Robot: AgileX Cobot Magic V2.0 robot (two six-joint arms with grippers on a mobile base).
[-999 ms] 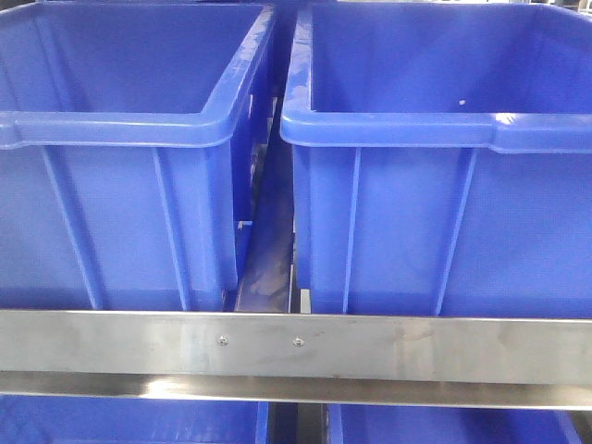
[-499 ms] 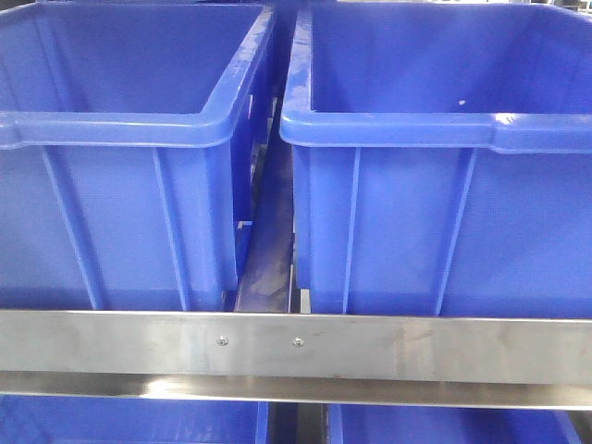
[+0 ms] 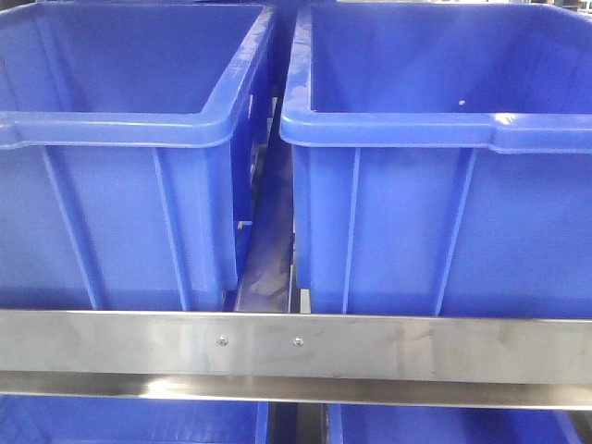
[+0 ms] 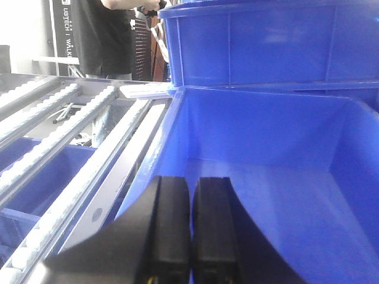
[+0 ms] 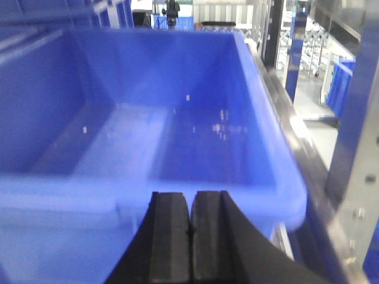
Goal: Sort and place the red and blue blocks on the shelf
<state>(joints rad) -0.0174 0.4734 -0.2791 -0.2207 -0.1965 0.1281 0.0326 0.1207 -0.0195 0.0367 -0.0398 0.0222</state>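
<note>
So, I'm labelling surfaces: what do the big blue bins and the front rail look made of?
The bins look like moulded plastic, semi-glossy: rounded rims, ribbed walls, soft highlights. The front rail looks like brushed stainless steel: grey streaked sheen, two small screws.

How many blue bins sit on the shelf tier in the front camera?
2: left bin and right bin, side by side behind the steel rail. More bins show partly below.

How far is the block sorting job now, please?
Nothing looks done: no red or blue block shows in any view, and the bin under the right hand looks empty. Nothing is in hand: the left hand and the right are both shut on nothing. Finding and placing both blocks on the shelf is left.
</note>
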